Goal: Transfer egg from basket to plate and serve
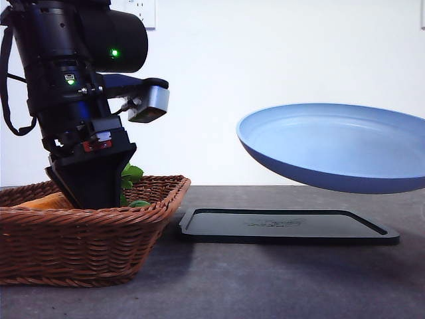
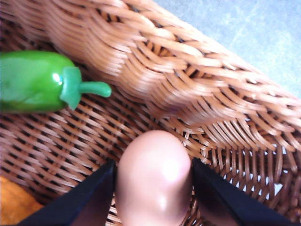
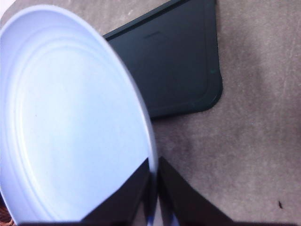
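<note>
Your left pincer [image 2: 153, 188] is down inside the brown woven wicker basket [image 1: 86, 236], its two black fingers [image 2: 84, 197] pressed against either side of the smooth, oval, reddish-brown egg [image 2: 153, 181], which rests on the basket's woven floor close to the flaring side wall. Near the egg in the basket you have a glossy green pepper-like vegetable with a curved stem [image 2: 40, 82], and an orange item [image 2: 14, 205] sits at the basket floor beside the left finger. Your right pincer [image 3: 153, 181] is closed thin on the rim of the wide, round, light blue plate [image 1: 332, 149], holding it tilted in the air, to the right of the basket and above the flat black rectangular tray [image 1: 285, 226], which lies on the dark grey desk [image 1: 265, 286] just beside the basket. The tray bears a faint embossed mark at its middle, too small to read.
</note>
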